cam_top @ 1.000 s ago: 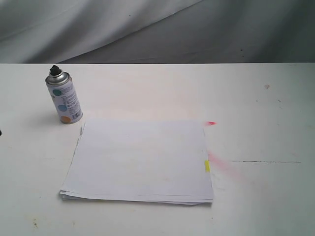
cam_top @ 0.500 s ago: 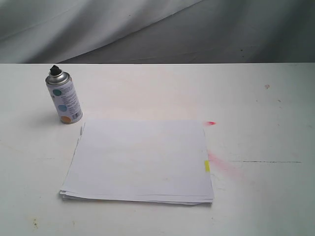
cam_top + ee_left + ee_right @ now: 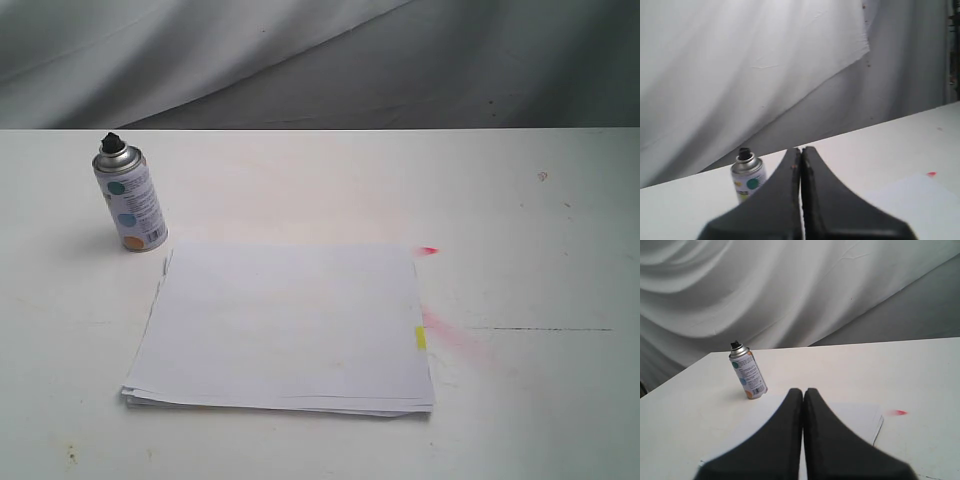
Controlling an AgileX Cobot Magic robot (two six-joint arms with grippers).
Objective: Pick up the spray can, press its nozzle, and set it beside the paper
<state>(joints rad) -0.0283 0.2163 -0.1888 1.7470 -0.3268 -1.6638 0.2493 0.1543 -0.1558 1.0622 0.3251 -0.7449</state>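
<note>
The spray can stands upright on the white table, just past the far left corner of the paper. Its black nozzle tops the silver shoulder. The paper is a flat white stack with a yellow tab on its right edge. No gripper shows in the exterior view. In the left wrist view my left gripper is shut and empty, with the can standing apart beyond it. My right gripper is shut too, holding nothing, pointing toward the paper, and the can stands farther off.
Red spray marks and a pink smear stain the table to the right of the paper. A grey and white cloth backdrop hangs behind the table's far edge.
A small dark shape at the left edge of the exterior view one second ago is gone. The can and paper have not moved.
</note>
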